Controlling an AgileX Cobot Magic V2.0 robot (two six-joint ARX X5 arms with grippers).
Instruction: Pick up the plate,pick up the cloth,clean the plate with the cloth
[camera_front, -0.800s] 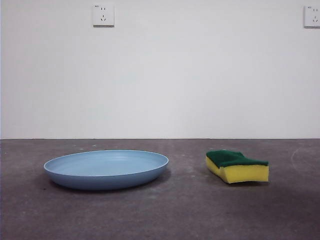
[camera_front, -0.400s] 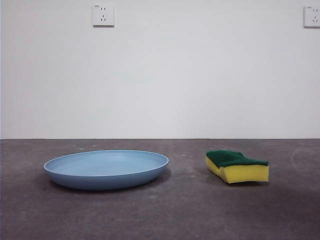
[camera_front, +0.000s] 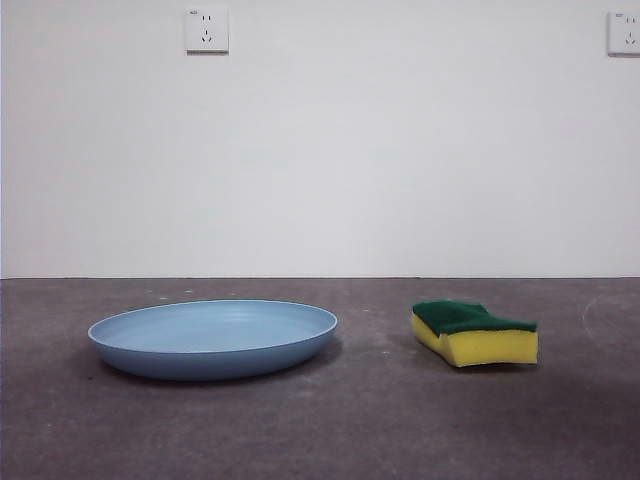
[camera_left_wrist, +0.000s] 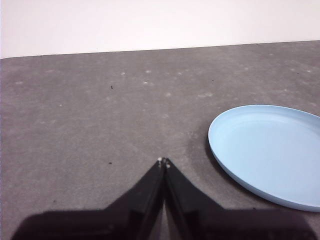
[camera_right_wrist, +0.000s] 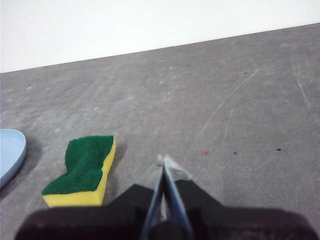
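Observation:
The light-blue plate (camera_front: 213, 337) lies flat on the dark grey table, left of centre in the front view. To its right rests the cloth (camera_front: 474, 332), a yellow sponge with a green scouring top. Neither arm appears in the front view. My left gripper (camera_left_wrist: 163, 161) is shut, above bare table and apart from the plate (camera_left_wrist: 270, 152). My right gripper (camera_right_wrist: 163, 160) is shut too, hovering beside the cloth (camera_right_wrist: 86, 170) without touching it. An edge of the plate (camera_right_wrist: 10, 152) shows in the right wrist view.
A white wall closes the table's far edge, with two sockets (camera_front: 206, 29) (camera_front: 624, 32) high on it. Faint scratches mark the table surface (camera_right_wrist: 240, 100) near the right gripper.

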